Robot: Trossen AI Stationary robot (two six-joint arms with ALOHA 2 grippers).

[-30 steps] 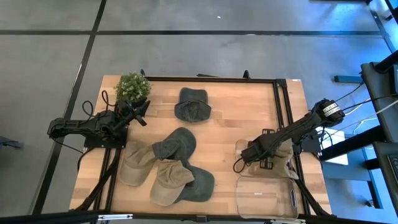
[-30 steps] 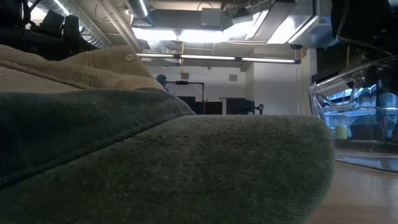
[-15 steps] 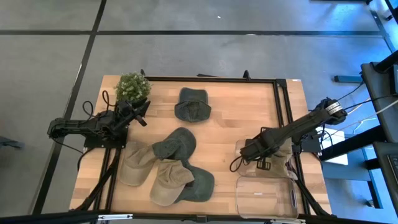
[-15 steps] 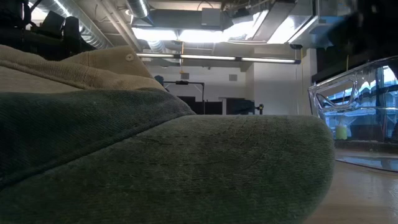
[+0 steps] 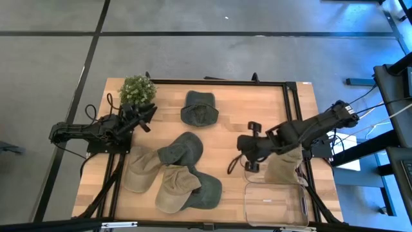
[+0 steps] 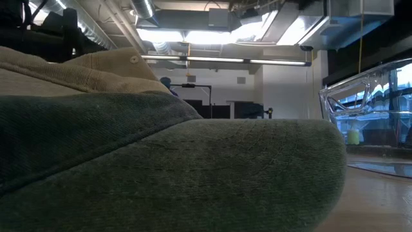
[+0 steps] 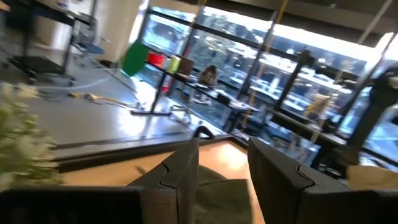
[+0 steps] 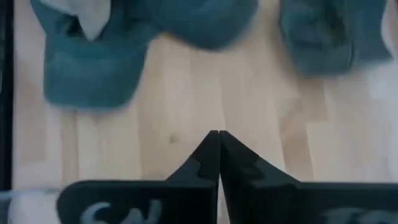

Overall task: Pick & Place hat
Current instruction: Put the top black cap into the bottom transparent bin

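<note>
Several hats lie on the wooden table. A green hat (image 5: 199,107) sits alone near the far edge. Two green and two tan hats overlap in a pile (image 5: 174,173) at the near left. One green brim (image 6: 193,174) fills the low view, with a tan hat (image 6: 96,64) behind it. Another tan hat (image 5: 284,169) lies at the far rim of the clear bin (image 5: 273,205). My right gripper (image 5: 239,149) hangs over bare wood between the pile and that hat, shut (image 8: 214,134) on nothing. My left gripper (image 5: 147,115) waits open (image 7: 224,180) beside the plant.
A small potted plant (image 5: 137,90) stands at the far left corner, close to my left gripper. A black frame (image 5: 293,116) runs along the table's far and right sides. Bare wood (image 5: 238,119) lies between the lone green hat and my right arm.
My right gripper has swung from over the tan hat by the bin toward the table's left, and its wrist has turned. The tan hat stays by the bin's far rim, no longer covered by the arm. My left arm has kept still.
</note>
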